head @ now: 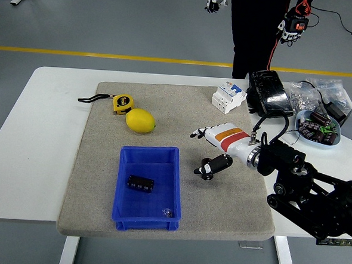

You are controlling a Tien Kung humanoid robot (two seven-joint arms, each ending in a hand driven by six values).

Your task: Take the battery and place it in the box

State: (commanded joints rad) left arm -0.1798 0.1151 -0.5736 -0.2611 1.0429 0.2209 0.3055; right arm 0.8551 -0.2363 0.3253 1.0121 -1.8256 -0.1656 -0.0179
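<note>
The blue box (pixel 122 187) sits on the grey mat near the table's front edge. One dark battery (pixel 140 182) lies flat inside it. A second dark battery (pixel 206 170) lies on the mat just right of the box. My right hand (pixel 200 151), white with an orange and red band, hovers over that battery. Its fingers (pixel 197 134) are spread toward the left and hold nothing. The black thumb (pixel 217 164) lies against the battery and partly hides it. No left arm shows.
A lemon (pixel 140 120) and a yellow tape measure (pixel 123 103) lie on the mat behind the box. A white breaker (pixel 229 96), a black device (pixel 268 93), bags and a bowl of parts (pixel 318 128) crowd the far right. A person (pixel 260 29) stands at the far side.
</note>
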